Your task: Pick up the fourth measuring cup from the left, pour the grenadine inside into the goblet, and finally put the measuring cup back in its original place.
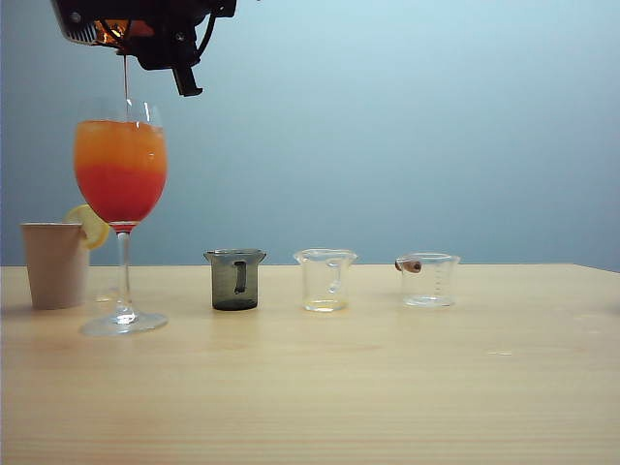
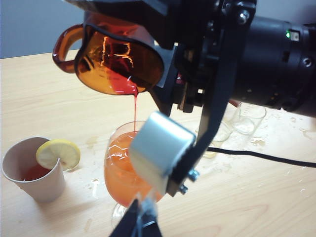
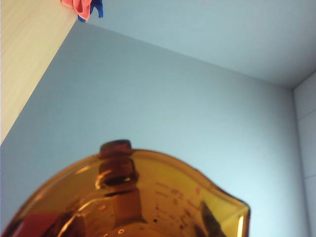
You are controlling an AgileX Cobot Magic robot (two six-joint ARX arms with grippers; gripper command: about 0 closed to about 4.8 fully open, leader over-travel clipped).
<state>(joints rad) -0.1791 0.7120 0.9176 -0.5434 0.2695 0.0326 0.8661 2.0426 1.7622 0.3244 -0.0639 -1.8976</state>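
Right pincer [image 1: 145,34] high over the goblet [image 1: 120,174], at the top left of the exterior view, closed on the amber cup [image 2: 116,61]; only a sliver of amber shows under the black arm there. Left wrist view gives the clearest look: cup tipped far over, handle out to one side, lip down, a thin thread of grenadine [image 2: 135,106] falling from the lip into the goblet [image 2: 118,168] below. A little red still pooled inside the cup near the lip. Right wrist view shows the cup's [image 3: 128,197] amber wall across its lower part, graduation marks faint on it, red at one corner; the fingers themselves hidden there. In the exterior view the stream [image 1: 125,82] runs straight down into the bowl; drink layered, orange on top, red beneath. Goblet stands upright on the surface [image 1: 387,387], foot flat. Paper cup [image 1: 54,263] just beside it on the left, lemon slice [image 1: 90,226] on its rim. To the right of the goblet, in a row: grey cup [image 1: 234,279], then a clear cup [image 1: 325,280], then another clear cup [image 1: 429,279] with a small brown thing at its rim; all upright, apart from each other. Left pincer [image 2: 140,222] at the bottom edge of its own view, close above the goblet's bowl; only dark tips show, shut on nothing. Wet spots on the surface around the goblet and clear cups in the left wrist view.
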